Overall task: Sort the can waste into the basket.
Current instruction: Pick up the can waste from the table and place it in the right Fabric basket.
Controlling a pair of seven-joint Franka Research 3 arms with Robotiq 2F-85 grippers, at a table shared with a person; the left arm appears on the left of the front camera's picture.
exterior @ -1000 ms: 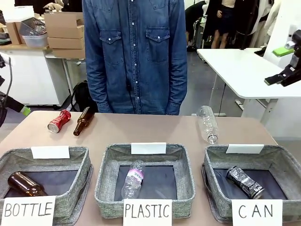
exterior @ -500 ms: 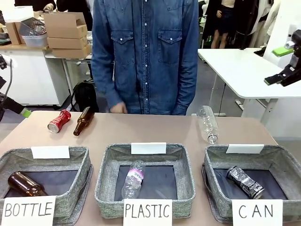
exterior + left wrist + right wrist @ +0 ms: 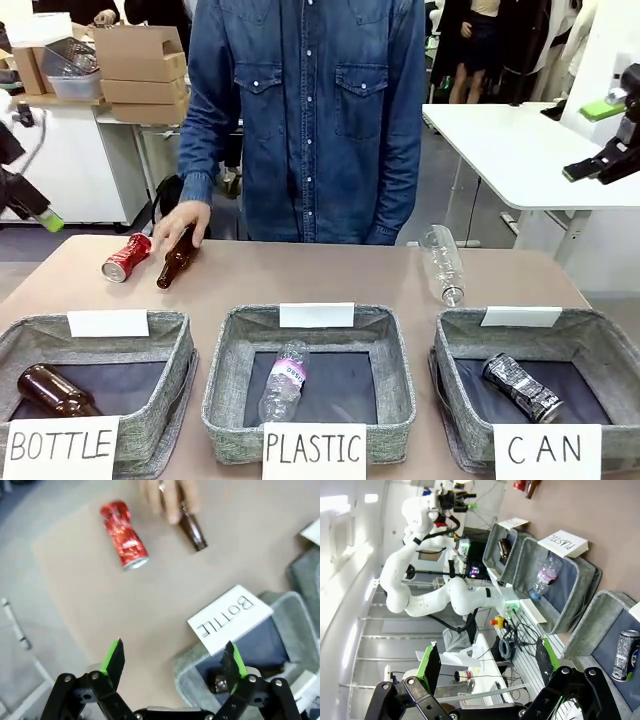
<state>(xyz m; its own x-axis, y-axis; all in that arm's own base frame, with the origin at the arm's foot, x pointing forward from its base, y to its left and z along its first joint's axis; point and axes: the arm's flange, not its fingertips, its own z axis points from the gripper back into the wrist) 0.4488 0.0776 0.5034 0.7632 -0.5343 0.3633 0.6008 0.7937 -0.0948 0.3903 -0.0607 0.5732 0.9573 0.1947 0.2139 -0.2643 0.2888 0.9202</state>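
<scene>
Left wrist view: a collision could be caused by the person's hand (image 3: 167, 497), laid on the brown bottle (image 3: 192, 527) just beside the red can (image 3: 123, 541), should that can be reached for now. The can lies at the table's far left, well ahead of the left gripper (image 3: 173, 652), whose jaws are spread wide and empty. The right gripper (image 3: 487, 652) is likewise wide and empty; the dark can (image 3: 521, 387) is already lodged in the CAN basket (image 3: 610, 350), near right.

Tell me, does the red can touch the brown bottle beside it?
Apart. The left wrist view shows bare table between the red can and the brown bottle.
</scene>
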